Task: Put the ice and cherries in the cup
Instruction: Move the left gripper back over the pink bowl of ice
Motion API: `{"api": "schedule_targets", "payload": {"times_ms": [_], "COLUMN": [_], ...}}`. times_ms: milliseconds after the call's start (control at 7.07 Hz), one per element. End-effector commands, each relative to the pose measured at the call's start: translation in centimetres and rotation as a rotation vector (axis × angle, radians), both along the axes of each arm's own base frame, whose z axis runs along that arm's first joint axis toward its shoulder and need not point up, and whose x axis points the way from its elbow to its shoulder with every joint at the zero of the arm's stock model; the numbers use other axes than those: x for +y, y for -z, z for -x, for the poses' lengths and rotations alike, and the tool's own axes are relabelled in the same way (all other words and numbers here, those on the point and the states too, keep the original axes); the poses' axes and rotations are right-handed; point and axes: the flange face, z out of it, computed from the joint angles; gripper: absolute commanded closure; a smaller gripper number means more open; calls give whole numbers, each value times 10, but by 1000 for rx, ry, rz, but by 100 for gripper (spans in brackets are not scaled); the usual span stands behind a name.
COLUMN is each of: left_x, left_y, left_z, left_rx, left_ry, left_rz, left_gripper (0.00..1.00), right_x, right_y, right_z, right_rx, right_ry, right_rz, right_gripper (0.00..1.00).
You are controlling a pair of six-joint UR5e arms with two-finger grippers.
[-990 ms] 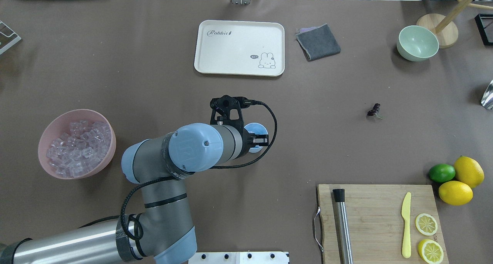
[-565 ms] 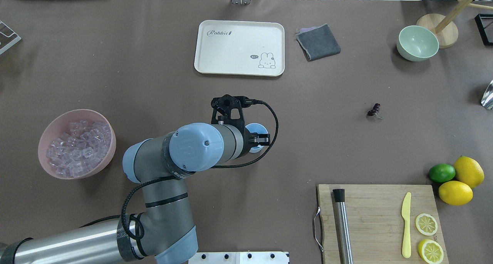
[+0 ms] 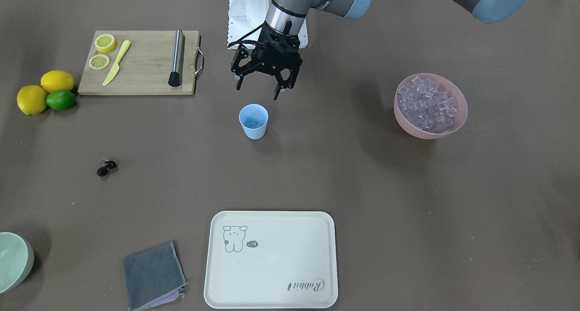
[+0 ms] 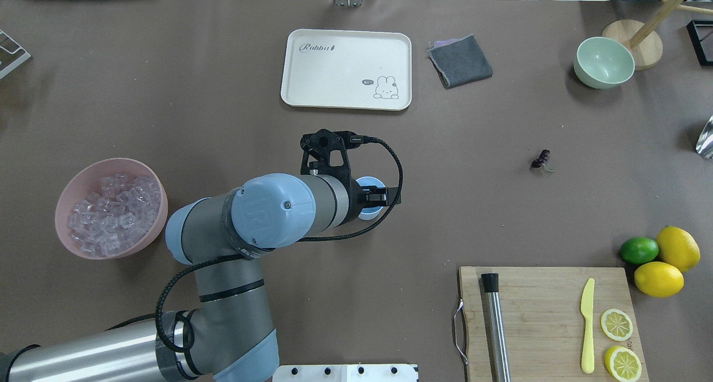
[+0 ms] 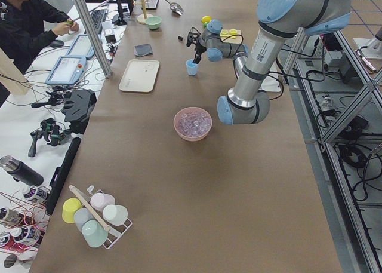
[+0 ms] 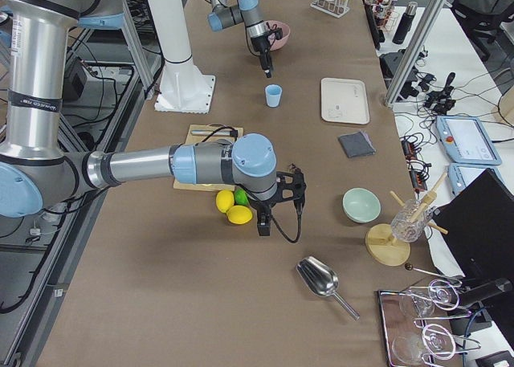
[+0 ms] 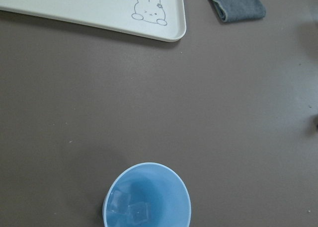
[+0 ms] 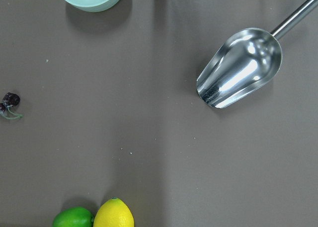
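Note:
The light blue cup [image 3: 253,120] stands mid-table, and the left wrist view [image 7: 146,199] shows two ice cubes [image 7: 130,210] in it. My left gripper [image 3: 257,89] hangs open and empty just above the cup, on the robot's side of it; overhead it [image 4: 374,199] partly covers the cup [image 4: 366,182]. More ice [image 4: 110,209] fills the pink bowl [image 4: 66,201] at the left. The cherries [image 4: 541,159] lie on the table to the right, also in the right wrist view [image 8: 10,101]. My right gripper [image 6: 262,221] hovers by the lemons; it is wide open.
A white rabbit tray [image 4: 346,69], a grey cloth [image 4: 460,60] and a pale green bowl [image 4: 604,62] lie at the far side. A cutting board [image 4: 535,315] holds a steel rod, yellow knife and lemon slices. Lemons and a lime [image 4: 660,254] sit beside it. A metal scoop [image 8: 241,70] lies at the far right.
My left arm has risen a little over the cup and its elbow has swung slightly left. The cup, bowl and cherries have not moved.

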Motion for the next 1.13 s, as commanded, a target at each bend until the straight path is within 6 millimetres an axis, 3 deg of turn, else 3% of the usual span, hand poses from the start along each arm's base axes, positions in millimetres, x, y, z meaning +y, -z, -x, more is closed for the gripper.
{"api": "schedule_targets", "payload": {"times_ms": [0,141,283,565,990], "left_x": [-40,-42,-42,-22,14], "left_y": [-16,-59,-90,-152,-248], "left_z": [111,157,188,226,264], "left_rx": [-86,-143,-161,-196,-176], "left_ry": [-72,-113,-136,-157,-162], "left_rz": [17,-30,1,97,83], "left_gripper": [3,3,3,3,3], "right_x": [1,1,0,-1,-1], "right_y": [-3,-2,-2,-2,-4], "right_z": [0,0,0,1,1], "right_rx": [-5,-5,-5,-4,-7], "right_ry": [-2,-3,-4,-2,-18], "right_rz": [8,8,9,10,31], "right_gripper": [0,0,0,0,0]}}
